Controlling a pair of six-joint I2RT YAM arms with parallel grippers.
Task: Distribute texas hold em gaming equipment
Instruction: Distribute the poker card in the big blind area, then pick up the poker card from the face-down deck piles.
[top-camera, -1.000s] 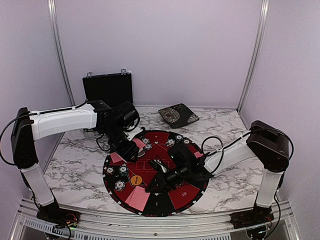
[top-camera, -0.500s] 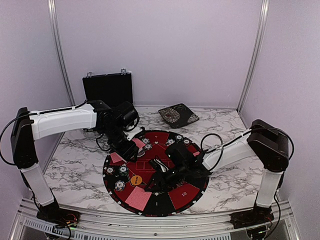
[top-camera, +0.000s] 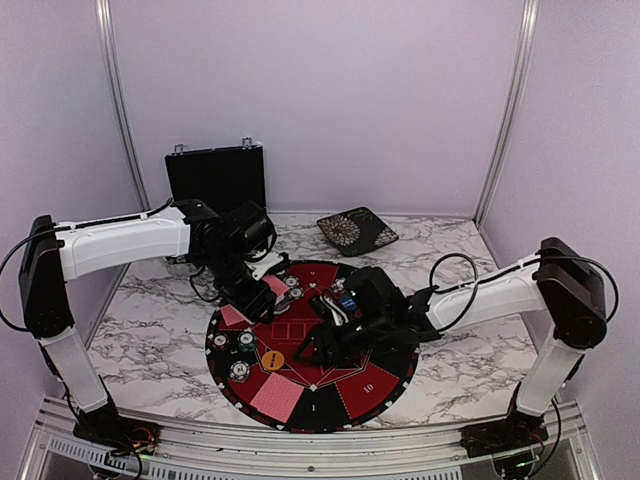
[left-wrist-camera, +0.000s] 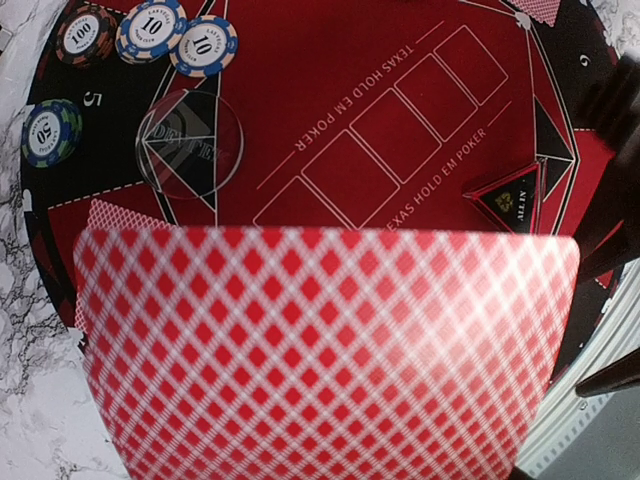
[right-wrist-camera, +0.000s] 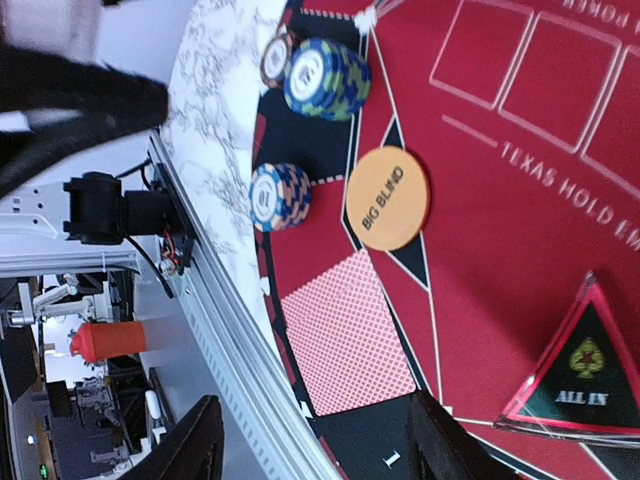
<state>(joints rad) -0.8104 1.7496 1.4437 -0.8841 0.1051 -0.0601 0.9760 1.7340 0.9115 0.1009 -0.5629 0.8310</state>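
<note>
Red-backed cards (left-wrist-camera: 330, 350) are pinched in my left hand (top-camera: 262, 299); my right hand (right-wrist-camera: 315, 450), spread and empty, should move up and back, toward those cards.

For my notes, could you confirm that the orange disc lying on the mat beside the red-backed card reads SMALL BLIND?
Not quite: the orange disc reads BIG BLIND, not SMALL BLIND, as the right wrist view shows. It does lie on the mat beside the red-backed card.

Round mat (top-camera: 372, 383): hinged case (top-camera: 215, 177) behind it, off to the left. On mat, left rim: chip stacks (right-wrist-camera: 325, 78). Big Blind button (right-wrist-camera: 388, 198) just inward of them. Playing card (right-wrist-camera: 348, 335) on mat's front-left edge, near button.
</note>
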